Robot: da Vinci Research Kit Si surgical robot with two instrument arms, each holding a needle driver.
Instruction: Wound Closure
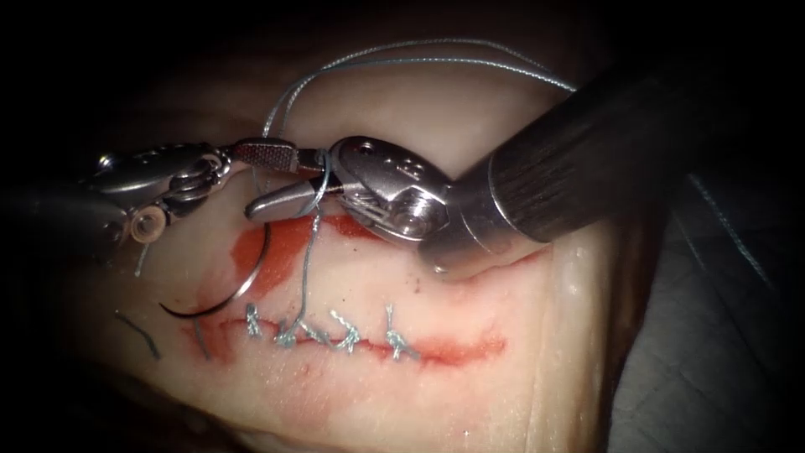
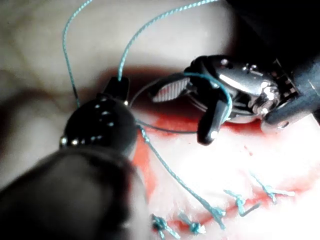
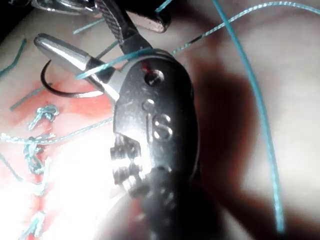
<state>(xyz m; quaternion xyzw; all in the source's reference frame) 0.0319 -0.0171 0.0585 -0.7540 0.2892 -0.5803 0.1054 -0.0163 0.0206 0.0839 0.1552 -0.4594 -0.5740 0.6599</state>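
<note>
Right tool (image 1: 281, 180) jaws apart, thread (image 1: 312, 197) looped round the lower jaw, holding nothing. Left tool (image 1: 197, 172) jaw state cannot be told. Needle (image 1: 239, 289) lies free on the tissue (image 1: 503, 394) over red fluid (image 1: 281, 247), left end of the cut (image 1: 457, 348). Four knots (image 1: 344, 334) along the cut; thread rises from the second.

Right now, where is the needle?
In the endoscope view the needle lies free on the tissue, at the cut's left end, below the left tool, beside the red fluid.
</note>
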